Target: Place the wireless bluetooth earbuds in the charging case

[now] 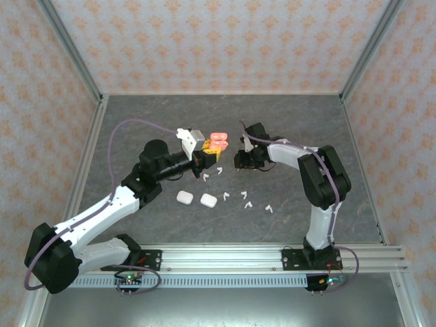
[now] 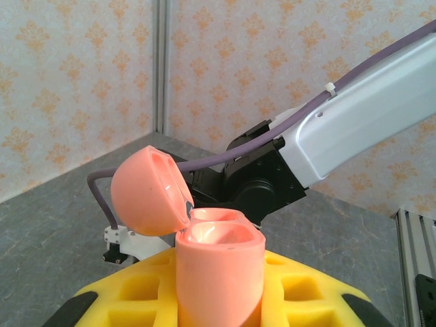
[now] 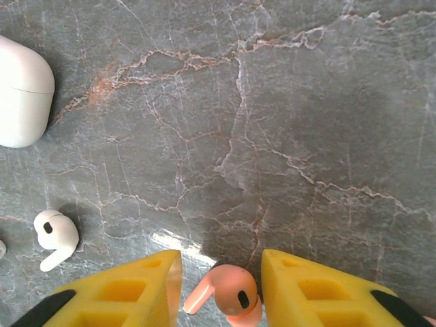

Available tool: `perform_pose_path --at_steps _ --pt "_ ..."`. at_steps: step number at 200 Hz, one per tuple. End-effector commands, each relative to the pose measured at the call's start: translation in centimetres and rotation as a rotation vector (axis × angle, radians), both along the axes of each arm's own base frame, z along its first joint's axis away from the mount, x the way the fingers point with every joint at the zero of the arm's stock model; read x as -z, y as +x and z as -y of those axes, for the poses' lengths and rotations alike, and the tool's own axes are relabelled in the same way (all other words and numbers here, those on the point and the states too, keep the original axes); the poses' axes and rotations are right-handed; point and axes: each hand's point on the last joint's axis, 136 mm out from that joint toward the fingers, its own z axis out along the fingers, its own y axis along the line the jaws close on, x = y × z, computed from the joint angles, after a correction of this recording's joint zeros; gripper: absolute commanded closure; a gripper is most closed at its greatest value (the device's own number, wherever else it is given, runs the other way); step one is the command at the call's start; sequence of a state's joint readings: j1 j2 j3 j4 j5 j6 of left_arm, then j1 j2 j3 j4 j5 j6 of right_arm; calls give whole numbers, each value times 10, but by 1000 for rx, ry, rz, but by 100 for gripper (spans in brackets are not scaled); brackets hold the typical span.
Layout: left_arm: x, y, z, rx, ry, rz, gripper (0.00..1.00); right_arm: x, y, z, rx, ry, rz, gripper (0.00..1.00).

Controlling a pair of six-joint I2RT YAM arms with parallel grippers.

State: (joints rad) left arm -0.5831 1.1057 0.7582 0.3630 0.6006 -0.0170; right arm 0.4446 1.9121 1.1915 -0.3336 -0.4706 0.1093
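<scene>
Coral-pink charging case (image 2: 218,272) open, wells bare, clamped in left claw (image 2: 218,300).

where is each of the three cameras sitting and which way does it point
Top external: above and behind the bases, looking down at the table, both arms, white earbuds.
Left wrist: looks sideways past its yellow fingers holding the open pink case; the right arm is behind.
Right wrist: looks straight down between its fingers at a pink earbud.
Shared: the pink case appears in top and left wrist.

Glossy smooth plastic coral case (image 2: 218,272), seemingly matt yellow fingers (image 3: 116,293), veined stone-look table (image 3: 286,122).
</scene>
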Motion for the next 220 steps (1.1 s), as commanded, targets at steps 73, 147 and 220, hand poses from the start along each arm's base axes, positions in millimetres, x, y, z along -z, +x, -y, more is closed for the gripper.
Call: perform_pose_path --at_steps 73,147,220 --pt "-24 -4 -1 -6 -16 66 100 12 -17 6 -29 -50 -42 78" --pt "-24 -3 -2 -14 -19 62 100 -44 -5 9 2 -7 137 85" --pt "-16 2 5 3 -35 28 100 -183 -23 25 -2 124 563 85"
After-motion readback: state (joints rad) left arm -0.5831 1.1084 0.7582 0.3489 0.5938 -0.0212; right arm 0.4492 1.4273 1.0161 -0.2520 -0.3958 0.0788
